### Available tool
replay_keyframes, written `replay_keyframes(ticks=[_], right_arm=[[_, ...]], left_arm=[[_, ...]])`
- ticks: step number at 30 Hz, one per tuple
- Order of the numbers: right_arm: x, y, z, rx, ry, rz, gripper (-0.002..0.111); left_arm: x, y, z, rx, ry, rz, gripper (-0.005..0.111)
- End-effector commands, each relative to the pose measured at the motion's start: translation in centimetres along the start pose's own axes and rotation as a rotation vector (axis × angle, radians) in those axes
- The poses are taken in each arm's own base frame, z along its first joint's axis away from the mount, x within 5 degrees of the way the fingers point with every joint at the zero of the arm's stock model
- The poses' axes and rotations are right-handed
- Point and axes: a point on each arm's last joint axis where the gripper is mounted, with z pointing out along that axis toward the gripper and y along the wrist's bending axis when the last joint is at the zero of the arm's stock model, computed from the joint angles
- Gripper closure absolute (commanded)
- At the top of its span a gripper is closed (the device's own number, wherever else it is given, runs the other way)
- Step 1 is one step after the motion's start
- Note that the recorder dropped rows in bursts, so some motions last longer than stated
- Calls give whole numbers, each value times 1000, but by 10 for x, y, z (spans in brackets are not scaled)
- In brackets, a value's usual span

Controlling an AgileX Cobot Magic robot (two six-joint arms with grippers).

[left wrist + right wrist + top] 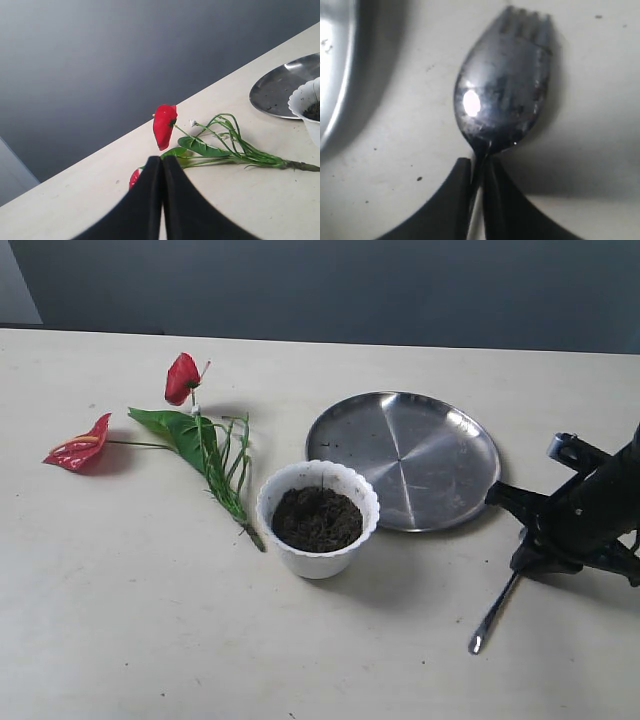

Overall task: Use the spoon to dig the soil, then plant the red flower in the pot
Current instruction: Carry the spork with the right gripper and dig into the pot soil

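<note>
1. Red flower [190, 435] lay flat on the counter [120, 620] at left of frame, stem end pointing toward the pot and just beside it. Untouched.
2. Left gripper [162, 162] was outside the exterior view; its wrist view showed the jaws pressed together, holding nothing, above the counter near the blooms.
3. Pot [318, 558] stood centre frame, soil [317, 518] filling it nearly to the rim. Steel plate [403, 457] sat just behind it, upper right.
4. Right gripper [481, 167] was at right edge, jaws closed on the spoon [502, 100] at the neck; handle trailed along the counter.
5. Step judged: spoon being gripped, not yet lifted, digging not begun. Next move calls for carrying the bowl left over the pot rim.
6. Open counter lay between gripper and pot; the plate edge was close by.
</note>
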Motion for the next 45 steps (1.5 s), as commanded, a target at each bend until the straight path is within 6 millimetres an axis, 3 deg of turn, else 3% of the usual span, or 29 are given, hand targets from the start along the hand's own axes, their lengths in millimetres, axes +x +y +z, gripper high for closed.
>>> replay_keyframes(ticks=[1, 5, 10, 17, 22, 25, 27, 30, 35, 38, 45], right_arm=[[6, -6, 12, 32, 59, -22, 109], [10, -7, 9, 45, 104, -45, 109], [13, -5, -12, 53, 80, -120, 109], [18, 4, -73, 1, -123, -270, 109], [21, 23, -145, -52, -407, -728, 109], [21, 52, -166, -53, -552, -1070, 109], [31, 81, -160, -8, -605, -1452, 109], [58, 122, -132, 52, -622, -1952, 109], [95, 156, -100, 238, -592, -2488, 109], [108, 160, -81, 248, -471, -2598, 109], [99, 174, -74, 265, -463, -2553, 109]], left_arm=[[-2, 0, 0, 5, -19, -13, 106], [-2, 0, 0, 5, -19, -13, 106], [-2, 0, -1, 5, -21, -13, 106], [-2, 0, -1, 5, -21, -13, 106], [-2, 0, -1, 5, -21, -13, 106], [-2, 0, -1, 5, -21, -13, 106], [-2, 0, -1, 5, -21, -13, 106], [-2, 0, -1, 5, -21, -13, 106], [-2, 0, 0, 5, -19, -13, 106], [-2, 0, 0, 5, -19, -13, 106], [-2, 0, 0, 5, -19, -13, 106]])
